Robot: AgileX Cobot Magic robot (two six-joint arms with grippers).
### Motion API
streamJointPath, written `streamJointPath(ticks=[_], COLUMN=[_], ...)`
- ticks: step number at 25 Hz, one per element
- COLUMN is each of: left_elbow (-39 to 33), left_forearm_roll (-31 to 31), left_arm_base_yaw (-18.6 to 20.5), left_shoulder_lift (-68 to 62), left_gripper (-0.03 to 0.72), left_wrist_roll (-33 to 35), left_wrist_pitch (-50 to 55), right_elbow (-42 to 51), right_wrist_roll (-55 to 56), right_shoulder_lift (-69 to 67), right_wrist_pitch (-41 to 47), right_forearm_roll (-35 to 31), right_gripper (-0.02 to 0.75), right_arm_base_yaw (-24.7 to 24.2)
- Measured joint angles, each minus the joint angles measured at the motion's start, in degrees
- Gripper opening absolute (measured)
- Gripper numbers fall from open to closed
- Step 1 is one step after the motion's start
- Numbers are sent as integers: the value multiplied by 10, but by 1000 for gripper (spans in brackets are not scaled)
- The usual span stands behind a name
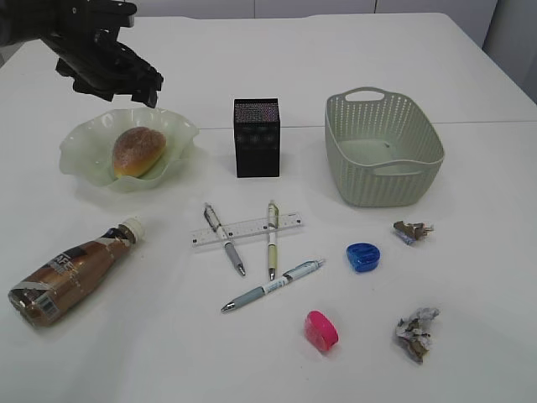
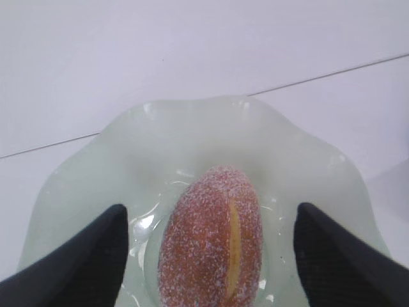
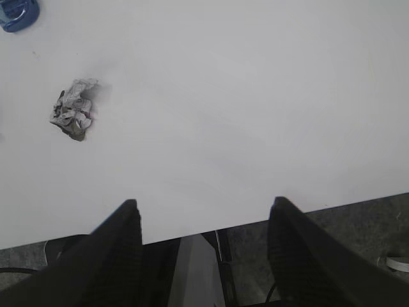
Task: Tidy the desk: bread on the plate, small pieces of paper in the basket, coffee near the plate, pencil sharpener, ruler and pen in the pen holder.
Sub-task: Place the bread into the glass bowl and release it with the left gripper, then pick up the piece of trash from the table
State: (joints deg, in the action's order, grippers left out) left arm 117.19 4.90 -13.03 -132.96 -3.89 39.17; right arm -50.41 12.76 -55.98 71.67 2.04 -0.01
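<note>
The bread (image 1: 138,151) (image 2: 214,243) lies in the pale green plate (image 1: 80,155) (image 2: 192,134) at the left. My left gripper (image 1: 126,88) (image 2: 212,211) hovers just above it, open, its fingers clear of the bun on both sides. The coffee (image 1: 67,277) lies on its side at the front left. A ruler (image 1: 246,229) and three pens (image 1: 225,239) lie mid-desk before the pen holder (image 1: 256,137). A blue pencil sharpener (image 1: 363,256) (image 3: 18,13), a pink one (image 1: 321,330) and two paper scraps (image 1: 413,231) (image 1: 417,332) (image 3: 73,117) lie near the basket (image 1: 428,134). My right gripper (image 3: 204,204) is open and holds nothing.
The right wrist view shows the desk's front edge (image 3: 255,220) with dark floor below it. The basket holds nothing. The right arm is outside the exterior view.
</note>
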Motion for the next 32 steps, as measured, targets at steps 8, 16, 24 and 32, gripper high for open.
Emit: streamJointPath(ticks=[8, 16, 24, 32], left_elbow=[90, 149, 102, -202], left_forearm_roll=[13, -6, -35, -35], left_arm_base_yaw=[0, 0, 1, 1], left_shoulder_lift=[0, 44, 169, 432], left_gripper=[581, 581, 566, 531], left_wrist_roll=[-2, -6, -6, -13], left_wrist_pitch=[152, 314, 323, 323], right_elbow=[0, 0, 0, 0], right_wrist_roll=[0, 0, 0, 0], right_shoulder_lift=[0, 0, 0, 0], right_wrist_pitch=[0, 0, 0, 0], right_forearm_roll=[-1, -20, -38, -52], right_gripper=[488, 487, 488, 488], right_arm_base_yaw=[0, 0, 0, 0])
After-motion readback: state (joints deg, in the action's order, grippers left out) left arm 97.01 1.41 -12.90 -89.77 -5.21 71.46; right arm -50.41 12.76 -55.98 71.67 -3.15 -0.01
